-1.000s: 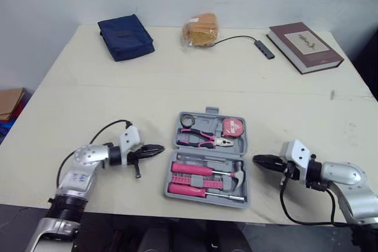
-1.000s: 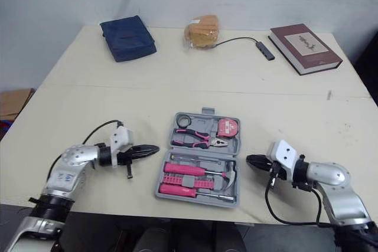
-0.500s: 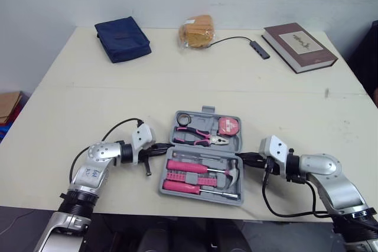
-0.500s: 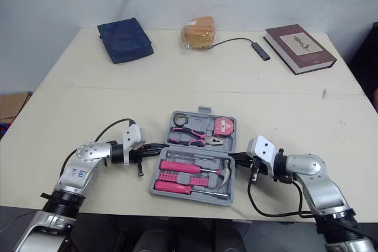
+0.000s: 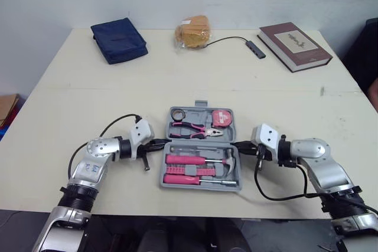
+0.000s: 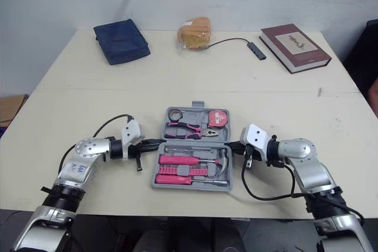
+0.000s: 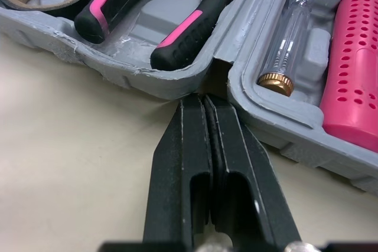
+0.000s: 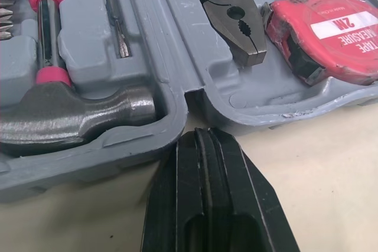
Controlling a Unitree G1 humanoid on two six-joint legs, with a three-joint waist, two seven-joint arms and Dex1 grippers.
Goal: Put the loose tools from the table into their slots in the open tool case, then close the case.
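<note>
**Cream table – open tool case with a gripper at each end of its hinge**

Cream table (image 5: 71, 104) against a pale wall. Close to the middle of its near edge lies the grey tool case (image 5: 199, 186), open and flat. The half farther from the near edge holds a roll of tape (image 5: 180, 113), pink-and-black pliers (image 5: 198, 128) and a red tape measure (image 5: 221, 117). The nearer half holds a hammer (image 5: 227, 159), a pink-handled screwdriver (image 5: 186, 159) and a clear-handled screwdriver (image 7: 289, 45).

On the case's left side, the left gripper (image 5: 164, 143) lies low over the table with its two black fingers pressed together. Its tip sits at the notch where the two halves meet, touching or nearly touching the case wall. The right gripper (image 5: 236, 144) mirrors it on the case's right side – fingers together, tip at the same seam, just beside the hammer head and the pliers' nose.

Along the table's far edge, well apart from the case, are a navy pouch (image 5: 118, 39) toward the far left corner, an orange-brown packet (image 5: 192, 30) near the middle, a small dark hub on a cable (image 5: 257, 49), and a maroon book (image 5: 294, 38) toward the far right corner.
</note>
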